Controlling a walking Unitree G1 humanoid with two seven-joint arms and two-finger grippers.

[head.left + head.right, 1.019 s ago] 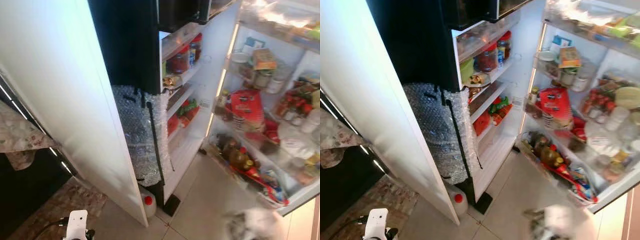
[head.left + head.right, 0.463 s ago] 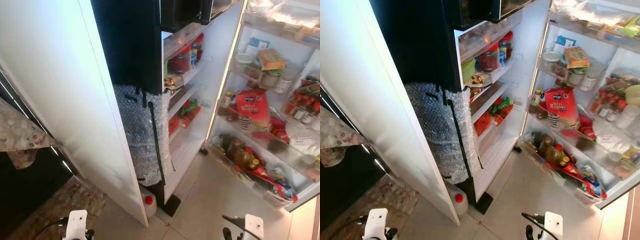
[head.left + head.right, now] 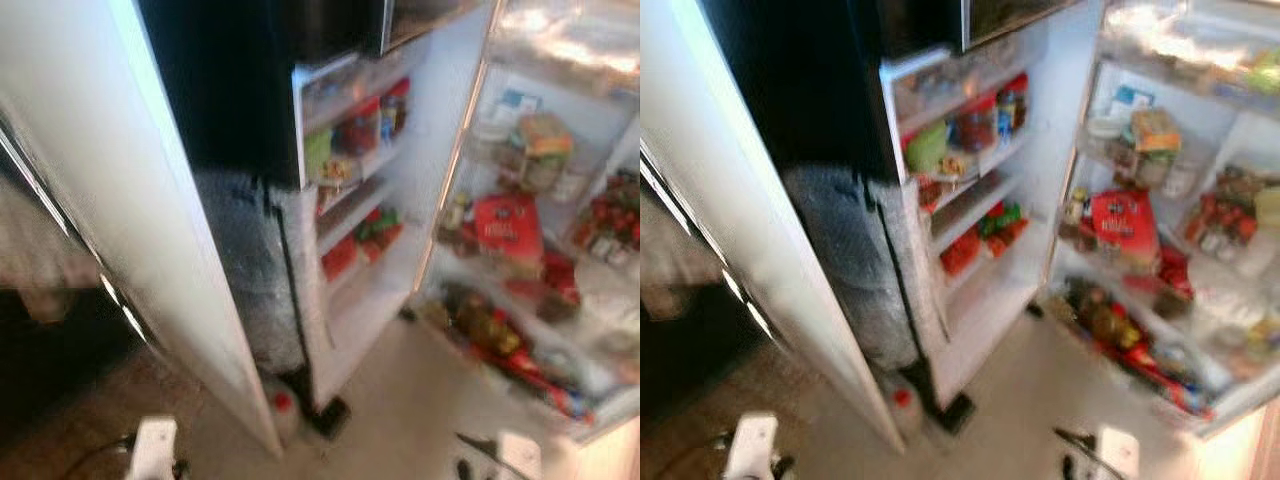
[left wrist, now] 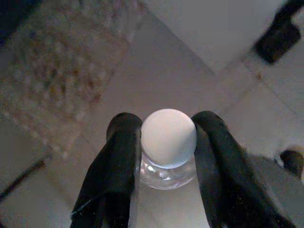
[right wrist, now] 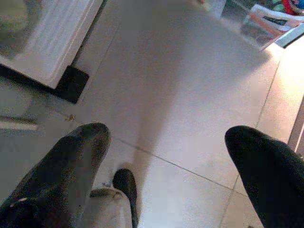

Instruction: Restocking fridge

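Observation:
The fridge (image 3: pixel 400 150) stands open before me, blurred. Its inner shelves (image 3: pixel 352 205) hold jars and red and green packs. The open door's racks (image 3: pixel 540 260) on the right are crowded with bottles, jars and a red bag (image 3: pixel 508 225). In the left wrist view my left gripper (image 4: pixel 167 128) is shut on a clear bottle with a white cap (image 4: pixel 168 137), held low over the floor. My right gripper (image 5: pixel 166 137) is open, its fingers (image 5: pixel 80 152) wide apart above bare tiles. Both wrists sit at the bottom edge of the eye views, the left wrist (image 3: pixel 152 450) and the right wrist (image 3: pixel 515 455).
A tall white panel (image 3: pixel 120 200) stands at my left, with bubble wrap (image 3: pixel 245 270) on the fridge's side beyond it. A white jug with a red cap (image 3: pixel 283 405) and a black wedge (image 3: pixel 330 418) sit on the floor by the fridge's base. A patterned mat (image 4: pixel 61 71) lies at the left.
The whole picture has shifted a little and gone blurred, so the camera is moving. A second ago the right wrist was a blur; since then it has stayed low at the bottom right.

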